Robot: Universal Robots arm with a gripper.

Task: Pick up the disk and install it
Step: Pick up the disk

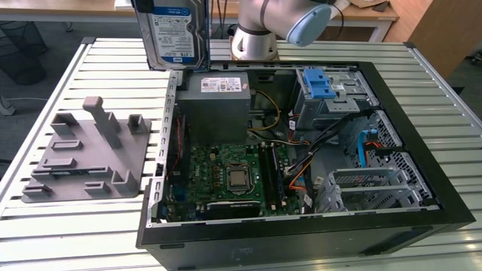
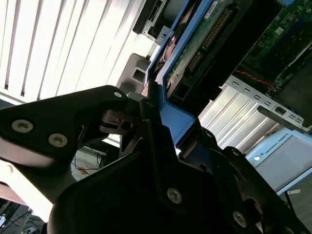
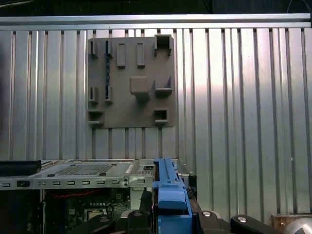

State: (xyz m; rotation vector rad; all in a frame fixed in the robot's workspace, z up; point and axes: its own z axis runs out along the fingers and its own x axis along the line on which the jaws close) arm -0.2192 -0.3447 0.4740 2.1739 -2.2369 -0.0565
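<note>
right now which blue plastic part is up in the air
The blue rail on the disk, held upright in the air by the gripper; the blue latch sits down inside the case.

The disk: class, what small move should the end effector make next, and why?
Probably shift the disk toward the exterior view's right: the end effector grips it by its blue rail, upright, and the drive cage lies on that side.

Slatted metal table (image 1: 68,237) — grey fixture block (image 1: 87,155), open computer case (image 1: 421,186)
</note>
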